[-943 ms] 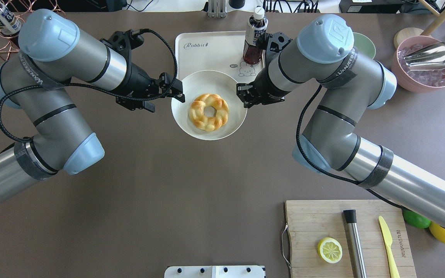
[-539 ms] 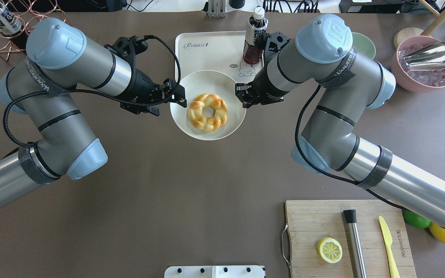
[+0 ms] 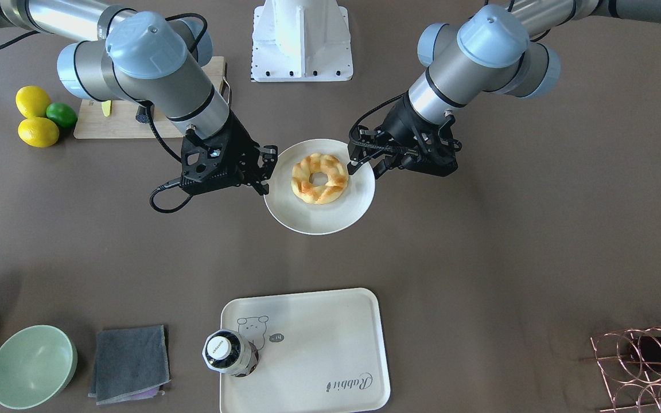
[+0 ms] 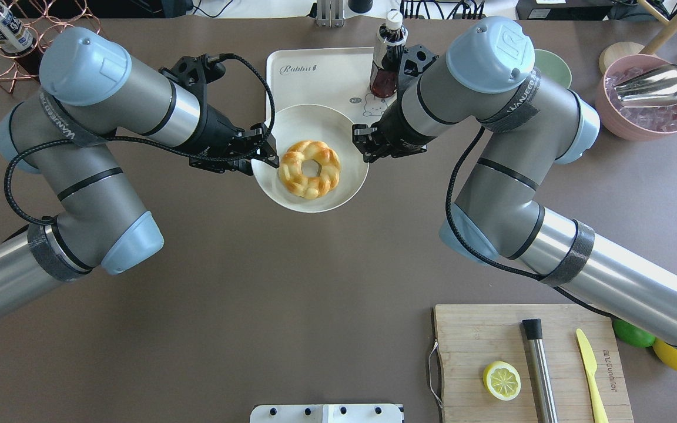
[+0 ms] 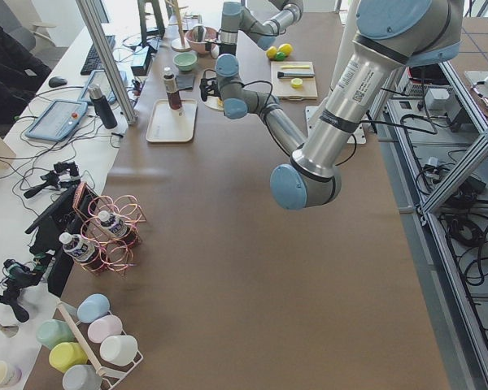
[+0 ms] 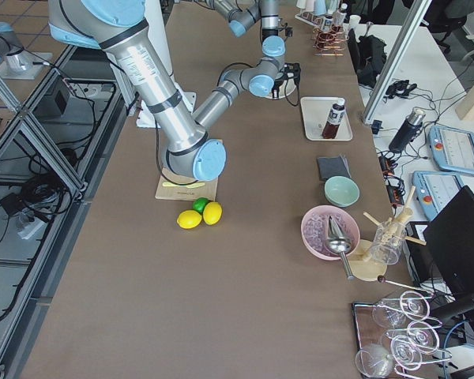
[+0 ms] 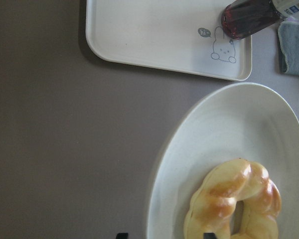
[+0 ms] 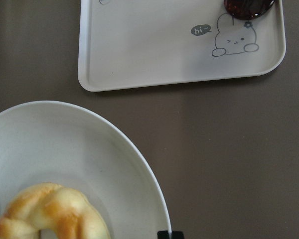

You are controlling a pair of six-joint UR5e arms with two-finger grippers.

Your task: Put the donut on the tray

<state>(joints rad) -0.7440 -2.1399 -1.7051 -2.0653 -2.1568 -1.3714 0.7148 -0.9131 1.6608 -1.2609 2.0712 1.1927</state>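
The donut (image 4: 309, 169), a golden braided ring, lies on a round off-white plate (image 4: 338, 194) held up above the table. My right gripper (image 4: 362, 144) is shut on the plate's right rim (image 8: 89, 149). My left gripper (image 4: 269, 154) is open at the left rim. In the left wrist view one fingertip is outside the rim and the other over the donut's (image 7: 234, 204) near edge. The cream tray (image 3: 319, 344) with bear drawing and "Rabbit" script lies on the table beyond the plate (image 3: 307, 221), apart from it.
A dark drink bottle (image 3: 229, 353) stands on the tray's bear corner. A grey cloth (image 3: 129, 364) and green bowl (image 3: 32, 367) lie beside the tray. A cutting board (image 4: 491, 352) with lemon slice and knife is near the robot's base. A copper rack (image 3: 646, 367) stands far left.
The plate with the donut has shifted slightly to the robot's left with the right gripper. The left gripper has begun to close at the rim by the donut's edge.
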